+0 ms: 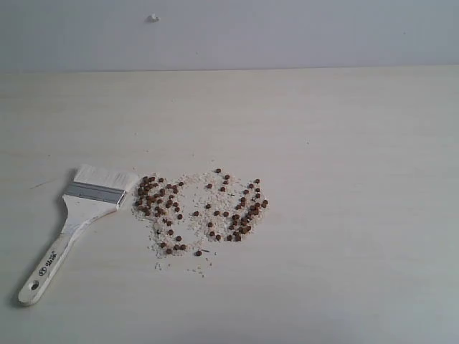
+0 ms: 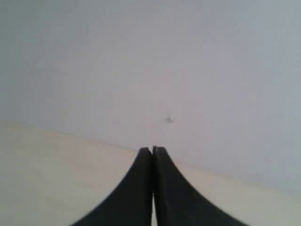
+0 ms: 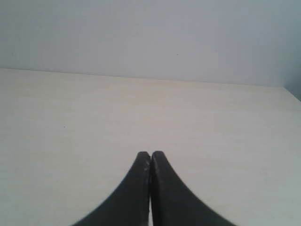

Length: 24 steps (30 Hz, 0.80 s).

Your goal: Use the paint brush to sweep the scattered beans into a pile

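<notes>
Paint brush (image 1: pixel 93 193) nine o'clock of beans (image 1: pixel 204 208) | light, stiff; I'd grip handle (image 1: pixel 51 261) | left tool (image 2: pixel 152 149), right tool (image 3: pixel 150 153) together, empty

High exterior; low wrists; shared table (image 1: pixel 323 143)

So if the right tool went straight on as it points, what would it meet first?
The way looks free: ahead of the right tool lies only bare table, then the wall; which it would touch first is unclear.
</notes>
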Tool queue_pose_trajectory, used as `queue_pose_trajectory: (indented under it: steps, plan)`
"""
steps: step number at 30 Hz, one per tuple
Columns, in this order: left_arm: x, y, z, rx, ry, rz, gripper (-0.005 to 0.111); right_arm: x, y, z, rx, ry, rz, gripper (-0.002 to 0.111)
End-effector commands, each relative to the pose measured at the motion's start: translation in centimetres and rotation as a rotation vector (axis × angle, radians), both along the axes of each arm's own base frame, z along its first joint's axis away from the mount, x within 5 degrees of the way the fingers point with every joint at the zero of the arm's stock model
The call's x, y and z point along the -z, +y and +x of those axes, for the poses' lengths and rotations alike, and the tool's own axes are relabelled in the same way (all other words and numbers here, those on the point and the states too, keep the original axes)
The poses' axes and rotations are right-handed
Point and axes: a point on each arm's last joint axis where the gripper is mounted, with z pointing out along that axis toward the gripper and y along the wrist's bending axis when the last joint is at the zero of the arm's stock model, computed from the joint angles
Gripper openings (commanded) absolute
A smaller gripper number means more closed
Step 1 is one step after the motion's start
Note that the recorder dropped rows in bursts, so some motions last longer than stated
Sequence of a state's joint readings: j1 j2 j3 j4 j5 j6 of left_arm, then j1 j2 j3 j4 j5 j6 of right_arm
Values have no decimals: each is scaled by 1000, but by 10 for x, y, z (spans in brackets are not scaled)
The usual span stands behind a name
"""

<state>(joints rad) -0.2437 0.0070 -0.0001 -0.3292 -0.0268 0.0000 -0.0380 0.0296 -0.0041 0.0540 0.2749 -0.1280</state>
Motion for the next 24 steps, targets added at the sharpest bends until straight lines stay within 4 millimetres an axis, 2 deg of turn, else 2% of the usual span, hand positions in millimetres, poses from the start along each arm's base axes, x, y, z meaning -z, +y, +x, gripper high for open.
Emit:
queue_pose_trajectory:
  steps: [1, 4, 7, 9, 12, 15, 18, 22, 24]
  plan:
    - [-22, 13, -4, -46, -183, -433, 0, 0, -1, 0, 8, -14, -2, 0]
    - [-39, 23, -12, -101, -406, -466, 0, 0, -1, 0, 8, -14, -5, 0]
    - [-62, 27, -20, -121, -524, -471, 0, 0, -1, 0, 8, -14, -5, 0]
    - [-85, 27, -22, -126, -552, -442, 0, 0, -1, 0, 8, -14, -5, 0]
    - [-120, 20, -12, -119, -489, -339, 0, 0, -1, 0, 8, -14, -5, 0]
    - [-151, 5, 17, -67, -297, -220, 0, 0, -1, 0, 8, -14, -5, 0]
    - [-165, -16, 59, 18, -22, -47, 0, 0, -1, 0, 8, -14, -5, 0]
    - [-173, -41, 108, 157, 373, 155, 0, 0, 0, 0, 8, -14, -1, 0]
    - [-165, -53, 134, 241, 626, 227, 0, 0, 0, 0, 8, -14, -1, 0]
